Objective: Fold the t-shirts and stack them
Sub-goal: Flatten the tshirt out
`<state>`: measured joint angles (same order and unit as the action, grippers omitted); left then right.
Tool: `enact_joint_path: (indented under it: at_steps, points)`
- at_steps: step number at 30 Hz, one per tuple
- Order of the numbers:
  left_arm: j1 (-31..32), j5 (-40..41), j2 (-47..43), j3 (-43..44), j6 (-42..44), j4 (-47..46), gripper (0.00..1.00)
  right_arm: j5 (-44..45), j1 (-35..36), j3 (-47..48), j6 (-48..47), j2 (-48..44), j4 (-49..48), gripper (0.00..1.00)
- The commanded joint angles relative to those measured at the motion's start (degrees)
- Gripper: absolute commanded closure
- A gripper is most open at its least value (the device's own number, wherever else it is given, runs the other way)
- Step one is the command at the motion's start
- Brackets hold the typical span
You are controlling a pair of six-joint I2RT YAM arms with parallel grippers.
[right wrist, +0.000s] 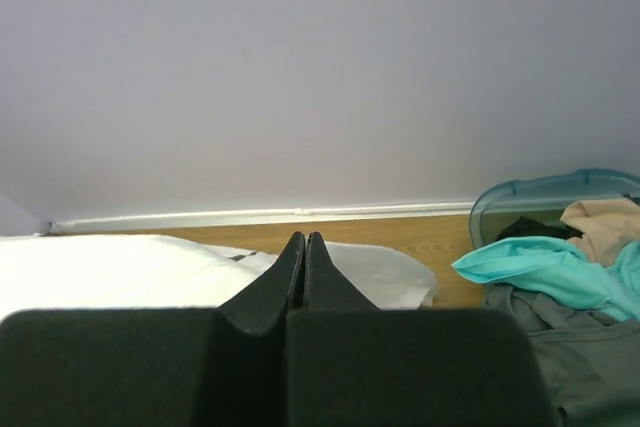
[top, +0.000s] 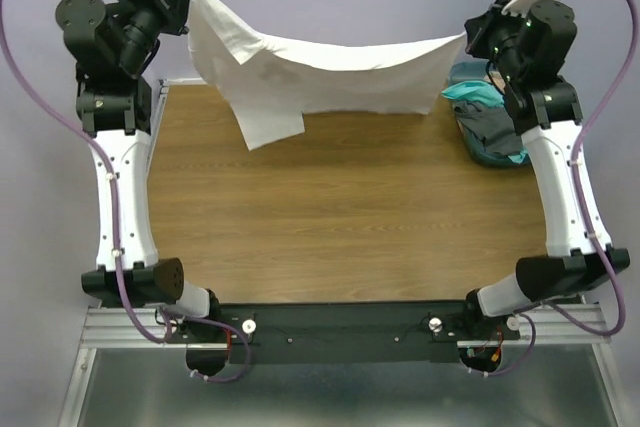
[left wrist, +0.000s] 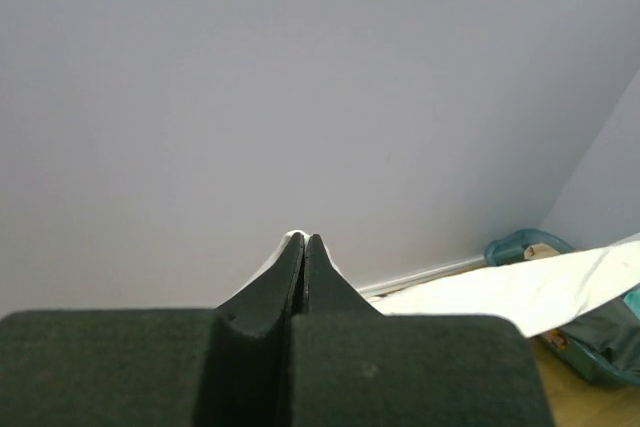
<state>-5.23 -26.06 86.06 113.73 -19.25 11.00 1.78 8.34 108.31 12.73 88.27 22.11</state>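
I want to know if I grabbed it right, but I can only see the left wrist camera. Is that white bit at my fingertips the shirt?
Observer: Yes. From above, the left gripper pinches one top corner of the white shirt.
Operator: Who holds the other end?
Observer: The right gripper is shut on the far corner, so the shirt hangs between both arms over the far end of the table.
Operator: What's in that basket?
Observer: The right wrist camera shows the basket heaped with a teal shirt, a grey shirt and a tan shirt.
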Motion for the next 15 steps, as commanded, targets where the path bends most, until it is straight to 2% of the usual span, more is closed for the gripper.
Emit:
enact_joint_path:
  at_steps: [1, 6, 11, 15]
  points:
    - [0.05, -0.04, -7.92, 0.53, 6.05, 2.0, 1.0, -0.82, 0.01, -2.22, -3.5, -9.07, -1.98, 0.99]
    - [-0.04, 2.5, -14.86, 1.84, 10.62, 3.93, 1.0, -0.73, 0.01, -1.79, -4.73, -16.8, -1.89, 1.0]
    - [-0.04, 3.56, -16.89, 9.38, 12.65, 4.55, 1.0, -0.73, -0.08, 0.14, -4.3, -20.5, -1.72, 1.0]
    - [-0.04, 1.72, -17.51, 11.77, 11.6, 1.13, 1.0, 0.41, -0.08, 1.72, -3.42, -21.56, -1.72, 0.99]
